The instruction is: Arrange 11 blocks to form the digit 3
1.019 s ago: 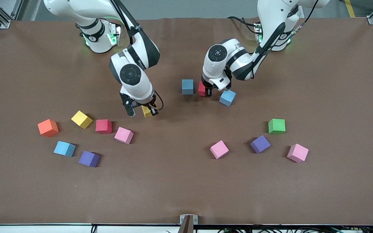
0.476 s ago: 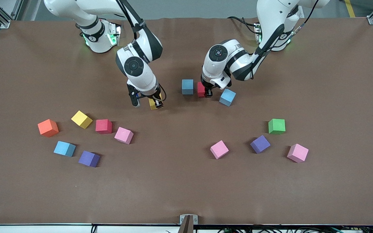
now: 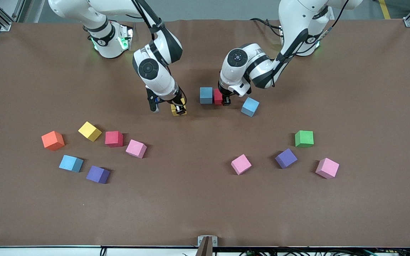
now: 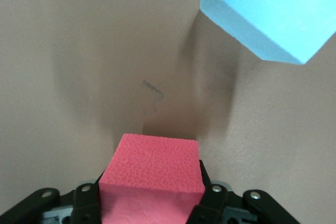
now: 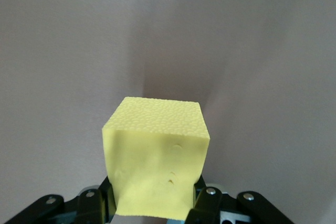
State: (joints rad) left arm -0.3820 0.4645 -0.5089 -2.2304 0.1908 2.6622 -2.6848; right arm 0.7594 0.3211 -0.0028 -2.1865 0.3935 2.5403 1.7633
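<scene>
My left gripper point(image 3: 222, 100) is shut on a red block point(image 3: 218, 96), low at the table and side by side with a dark blue block point(image 3: 206, 95). The left wrist view shows that red block point(image 4: 152, 174) between the fingers point(image 4: 212, 199), with a light blue block point(image 4: 268, 14) lying close by. That light blue block point(image 3: 250, 106) lies a little nearer the front camera. My right gripper point(image 3: 177, 108) is shut on a yellow block point(image 3: 178, 108) over bare mat beside the dark blue block, toward the right arm's end. The yellow block point(image 5: 157, 153) fills the lower middle of the right wrist view.
Toward the right arm's end lie an orange cube point(image 3: 52, 140) and yellow point(image 3: 89, 131), red point(image 3: 114, 138), pink point(image 3: 136, 148), blue point(image 3: 71, 163) and purple point(image 3: 98, 174) blocks. Toward the left arm's end lie pink point(image 3: 241, 164), purple point(image 3: 285, 158), green point(image 3: 304, 138) and pink point(image 3: 327, 168) blocks.
My right gripper has carried the yellow block toward the dark blue block and the robots' bases. My left gripper has shifted the red block up against the dark blue block.
</scene>
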